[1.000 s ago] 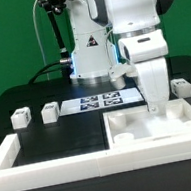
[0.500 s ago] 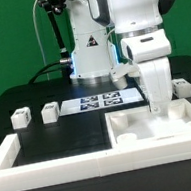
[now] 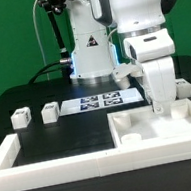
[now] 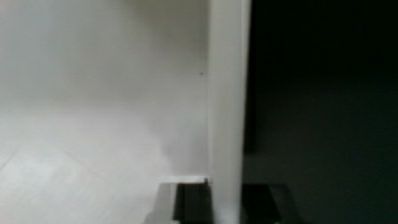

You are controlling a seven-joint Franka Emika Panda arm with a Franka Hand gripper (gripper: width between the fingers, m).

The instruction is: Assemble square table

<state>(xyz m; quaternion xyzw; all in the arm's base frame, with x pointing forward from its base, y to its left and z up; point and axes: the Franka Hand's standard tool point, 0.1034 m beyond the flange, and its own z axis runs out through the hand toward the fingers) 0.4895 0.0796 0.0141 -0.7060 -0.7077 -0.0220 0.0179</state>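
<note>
The white square tabletop (image 3: 141, 136) with its raised rim lies at the front of the exterior view's right. My gripper (image 3: 164, 107) reaches down onto its far rim. In the wrist view the rim (image 4: 228, 90) runs between my two dark fingertips (image 4: 192, 203), which sit close against it on either side; my gripper (image 4: 228, 200) looks shut on it. The panel's inner face (image 4: 107, 100) fills one side, the black table the other. Two leg blocks (image 3: 22, 117) (image 3: 52, 111) stand at the left and one (image 3: 181, 87) behind the tabletop. The fourth is hidden.
The marker board (image 3: 100, 101) lies flat at mid table in front of the robot base (image 3: 89, 59). A long white rail (image 3: 23, 157) borders the black surface along the left and front, touching the tabletop's front side.
My gripper has shifted a little toward the exterior view's right, and the tabletop seems to have slid slightly with it. The leg blocks have not moved.
</note>
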